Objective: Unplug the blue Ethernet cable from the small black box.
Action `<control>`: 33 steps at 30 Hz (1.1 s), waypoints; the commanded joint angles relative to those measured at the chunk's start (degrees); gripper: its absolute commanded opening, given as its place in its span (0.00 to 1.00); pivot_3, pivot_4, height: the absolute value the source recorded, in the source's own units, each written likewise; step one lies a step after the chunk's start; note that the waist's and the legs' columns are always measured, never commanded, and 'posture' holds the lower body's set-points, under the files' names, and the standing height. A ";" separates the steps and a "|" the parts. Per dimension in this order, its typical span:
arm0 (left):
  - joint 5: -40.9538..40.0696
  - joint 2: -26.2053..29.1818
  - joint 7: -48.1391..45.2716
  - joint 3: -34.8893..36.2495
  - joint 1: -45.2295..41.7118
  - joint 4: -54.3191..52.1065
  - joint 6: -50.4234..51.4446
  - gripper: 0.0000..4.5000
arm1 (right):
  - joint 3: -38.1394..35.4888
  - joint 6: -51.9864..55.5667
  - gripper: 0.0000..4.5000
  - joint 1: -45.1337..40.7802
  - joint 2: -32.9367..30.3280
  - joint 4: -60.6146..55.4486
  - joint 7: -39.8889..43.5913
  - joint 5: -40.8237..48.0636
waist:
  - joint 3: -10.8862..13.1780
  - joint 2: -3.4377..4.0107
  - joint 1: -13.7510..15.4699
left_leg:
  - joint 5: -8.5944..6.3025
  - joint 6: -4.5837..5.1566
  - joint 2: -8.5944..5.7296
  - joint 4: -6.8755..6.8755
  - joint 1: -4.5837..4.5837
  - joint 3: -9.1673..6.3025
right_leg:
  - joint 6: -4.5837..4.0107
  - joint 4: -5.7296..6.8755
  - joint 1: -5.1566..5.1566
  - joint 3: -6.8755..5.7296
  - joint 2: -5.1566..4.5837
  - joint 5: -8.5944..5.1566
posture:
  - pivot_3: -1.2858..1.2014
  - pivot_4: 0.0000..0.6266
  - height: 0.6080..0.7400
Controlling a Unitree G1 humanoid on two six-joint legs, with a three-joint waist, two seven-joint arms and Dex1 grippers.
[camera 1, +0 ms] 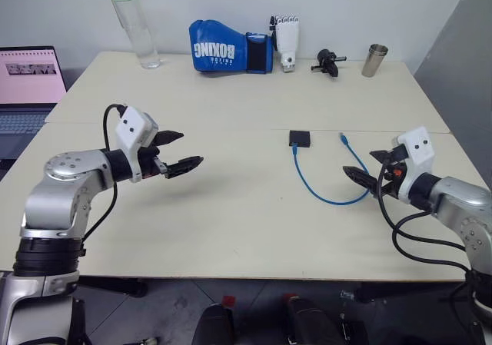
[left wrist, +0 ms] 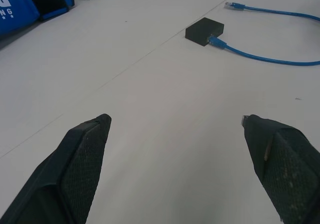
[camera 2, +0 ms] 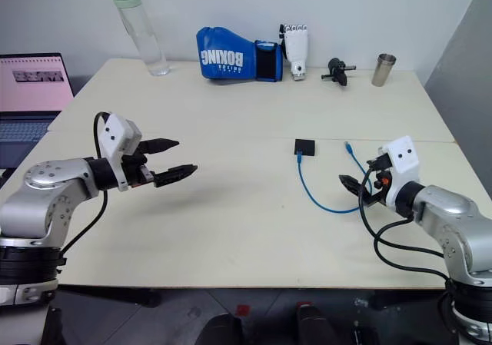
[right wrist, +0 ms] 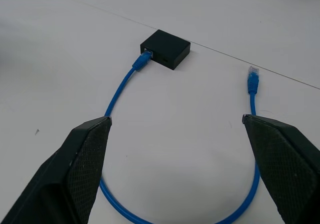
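Observation:
The small black box lies flat on the cream table, right of the middle. The blue Ethernet cable has one plug seated in the box's near edge. It curves in a loop toward me and back to a free plug lying on the table. My right gripper hovers open just right of the loop and points at it, with the cable running between its fingers in the right wrist view. My left gripper hangs open and holds nothing, well left of the box.
Along the table's far edge stand a clear water bottle, a blue boxing glove, a white robot hand, a knobbly black gadget and a metal cup. An open laptop sits beyond the left edge.

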 commanded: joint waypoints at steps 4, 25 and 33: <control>0.53 -4.79 1.46 -3.40 2.09 -7.27 -3.13 1.00 | 6.74 0.26 0.98 -2.83 10.92 -2.01 -12.07 -4.96 | -0.01 0.00 -0.04 | 0.01 -0.01 0.01 0.01 0.00 0.01 | 0.00 0.03 -0.01 0.08 0.00 0.00 | 0.52 0.24 1.00; -0.17 -5.48 7.24 -2.31 8.69 -15.26 0.29 1.00 | 17.05 -20.49 0.98 -22.59 32.05 41.38 -22.71 -23.90 | -0.02 0.02 -0.27 | 0.01 -0.02 0.03 -0.03 0.00 0.08 | -0.02 0.02 -0.06 0.05 -0.01 0.01 | 0.52 0.24 1.00; -0.74 -5.07 8.77 -0.82 10.23 -18.06 2.02 1.00 | 13.72 -28.48 0.98 -28.56 34.61 57.54 -27.66 -26.14 | -0.03 0.02 -0.65 | 0.01 -0.03 0.05 -0.03 0.05 0.16 | -0.03 0.08 -0.06 0.10 -0.06 0.02 | 0.52 0.24 1.00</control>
